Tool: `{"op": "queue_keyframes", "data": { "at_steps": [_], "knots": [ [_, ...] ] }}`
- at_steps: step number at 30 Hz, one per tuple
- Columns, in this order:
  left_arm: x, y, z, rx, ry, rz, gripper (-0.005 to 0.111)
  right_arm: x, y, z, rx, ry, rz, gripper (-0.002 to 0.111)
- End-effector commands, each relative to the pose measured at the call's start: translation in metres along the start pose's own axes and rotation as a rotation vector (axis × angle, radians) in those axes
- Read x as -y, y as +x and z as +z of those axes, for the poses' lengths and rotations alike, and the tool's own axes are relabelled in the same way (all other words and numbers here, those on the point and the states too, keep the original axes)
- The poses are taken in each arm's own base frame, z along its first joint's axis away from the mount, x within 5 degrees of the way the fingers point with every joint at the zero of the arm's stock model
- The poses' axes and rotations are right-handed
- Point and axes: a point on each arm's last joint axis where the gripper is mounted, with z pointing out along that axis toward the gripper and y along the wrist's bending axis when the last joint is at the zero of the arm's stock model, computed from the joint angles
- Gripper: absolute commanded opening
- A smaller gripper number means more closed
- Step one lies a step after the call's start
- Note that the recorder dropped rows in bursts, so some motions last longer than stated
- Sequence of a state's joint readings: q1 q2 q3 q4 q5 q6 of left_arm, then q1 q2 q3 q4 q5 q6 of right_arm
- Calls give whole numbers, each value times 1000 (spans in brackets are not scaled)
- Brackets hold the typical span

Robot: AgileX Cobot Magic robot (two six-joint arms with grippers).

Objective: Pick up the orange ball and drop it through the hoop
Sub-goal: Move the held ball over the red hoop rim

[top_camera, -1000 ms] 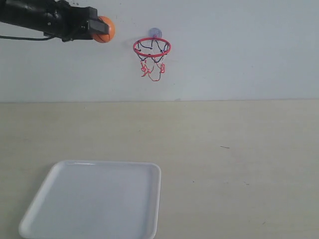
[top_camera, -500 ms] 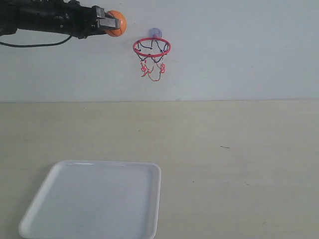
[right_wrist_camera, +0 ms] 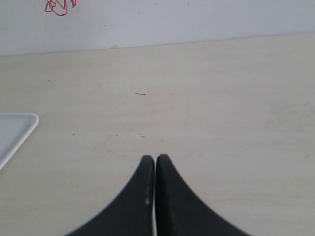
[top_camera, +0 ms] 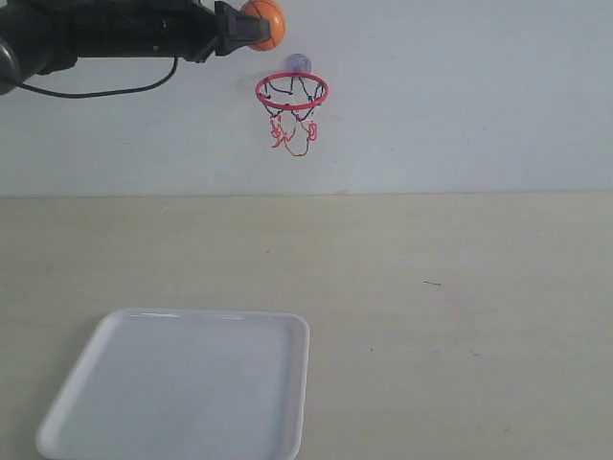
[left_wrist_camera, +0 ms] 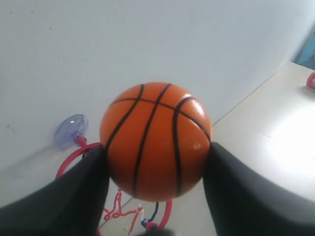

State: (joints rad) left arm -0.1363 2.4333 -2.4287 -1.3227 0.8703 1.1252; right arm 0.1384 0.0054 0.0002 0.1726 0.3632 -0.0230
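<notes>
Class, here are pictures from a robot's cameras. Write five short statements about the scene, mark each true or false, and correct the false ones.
1. The left gripper holds the orange ball. True.
2. The orange ball is inside the net of the hoop. False: in the exterior view it is above the ring and a little to its left, clamped in the gripper.
3. The right gripper is wide open. False: its jaws are pressed together with nothing between them.
4. A suction cup fixes the hoop to the wall. True.
5. In the exterior view the white tray lies on the right of the table. False: it lies at the lower left.
</notes>
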Motion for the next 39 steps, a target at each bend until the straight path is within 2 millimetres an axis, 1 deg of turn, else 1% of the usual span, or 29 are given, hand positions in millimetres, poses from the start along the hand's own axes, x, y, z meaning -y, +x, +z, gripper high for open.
{"op": "queue_keyframes", "data": {
  "at_steps": [1,3,8,10,16,25,31,34,36,39],
  "knots": [
    [-4,10,8,51,31,12,4,0,-1,0,12,-1,-3,0],
    [-9,15,11,73,22,2,4,0,-1,0,12,-1,-3,0],
    [-16,20,14,110,-8,-14,4,0,-1,0,12,-1,-3,0],
    [-17,22,15,107,-10,-2,4,0,-1,0,12,-1,-3,0],
    [-22,30,19,143,6,-71,4,0,-1,0,12,-1,-3,0],
    [-28,47,24,139,15,-94,4,0,-1,0,12,-1,-3,0],
    [-25,45,27,153,23,-80,4,0,-1,0,12,-1,-3,0],
    [-20,47,32,139,31,-67,4,0,-1,0,12,-1,-3,0],
    [-14,49,36,124,38,-26,4,0,-1,0,12,-1,-3,0],
    [-11,49,39,120,42,-14,4,0,-1,0,12,-1,-3,0]
  ]
}}
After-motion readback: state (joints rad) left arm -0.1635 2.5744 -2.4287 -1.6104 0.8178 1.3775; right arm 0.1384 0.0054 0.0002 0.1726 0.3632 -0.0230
